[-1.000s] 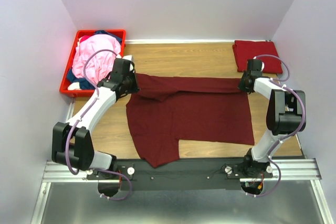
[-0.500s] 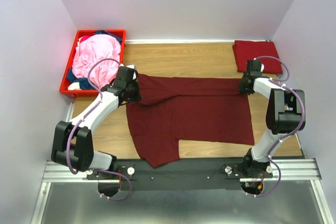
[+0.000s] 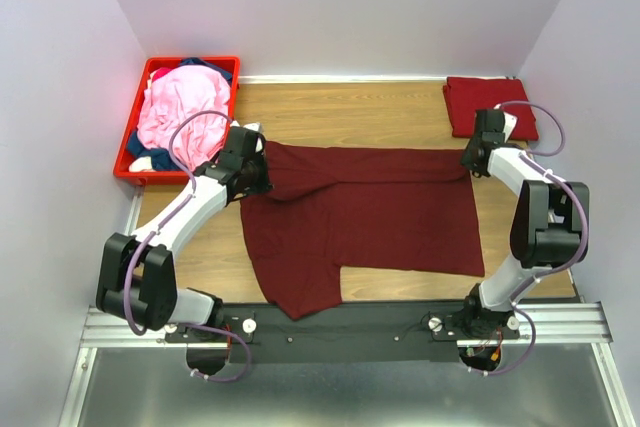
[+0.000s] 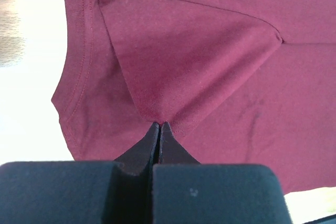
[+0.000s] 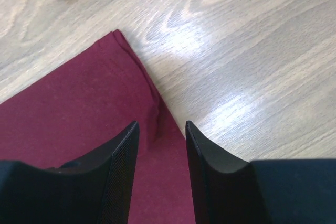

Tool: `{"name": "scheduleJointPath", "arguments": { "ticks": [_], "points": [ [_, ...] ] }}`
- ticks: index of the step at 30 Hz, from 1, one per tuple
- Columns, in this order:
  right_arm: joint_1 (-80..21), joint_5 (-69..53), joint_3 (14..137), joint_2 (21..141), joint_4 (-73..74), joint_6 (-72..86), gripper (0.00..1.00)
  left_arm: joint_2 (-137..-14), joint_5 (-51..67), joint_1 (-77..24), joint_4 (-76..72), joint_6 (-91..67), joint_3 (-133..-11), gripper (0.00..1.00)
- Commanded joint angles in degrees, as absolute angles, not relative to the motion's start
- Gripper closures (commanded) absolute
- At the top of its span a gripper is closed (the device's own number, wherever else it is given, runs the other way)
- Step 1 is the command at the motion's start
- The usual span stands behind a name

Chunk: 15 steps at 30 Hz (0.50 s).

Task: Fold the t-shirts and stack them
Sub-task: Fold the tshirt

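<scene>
Left gripper [image 4: 159,125] clenched on a pinched fold of the maroon shirt [image 3: 380,209], spread on the desk [image 3: 360,112] ahead of it. Right gripper [image 5: 160,129] released, jaws apart just above the shirt's corner. Cloth looks soft, light and limp; corners and hems suit pinching

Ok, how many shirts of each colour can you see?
Dark maroon shirt, spread on the table: 1
Red shirt, folded at the back: 1
Pink shirt, in the crate: 1
Navy shirt, mostly buried under the pink one: 1
Total showing: 4
</scene>
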State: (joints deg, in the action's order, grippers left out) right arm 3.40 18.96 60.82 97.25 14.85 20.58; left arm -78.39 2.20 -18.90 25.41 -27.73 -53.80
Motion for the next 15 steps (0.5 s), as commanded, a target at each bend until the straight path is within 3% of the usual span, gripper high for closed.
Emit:
{"name": "scheduleJointPath", "arguments": {
  "ticks": [1, 15],
  "points": [
    [3.69, 15.75, 62.84, 96.41, 16.53, 21.27, 0.52, -76.55, 2.81, -19.34, 24.70, -27.95, -54.05, 1.00],
    [5.89, 5.28, 60.82, 102.74, 12.39, 24.96, 0.63, -76.55, 1.14, -19.34, 25.93, -26.98, -56.34, 1.00]
  ]
}}
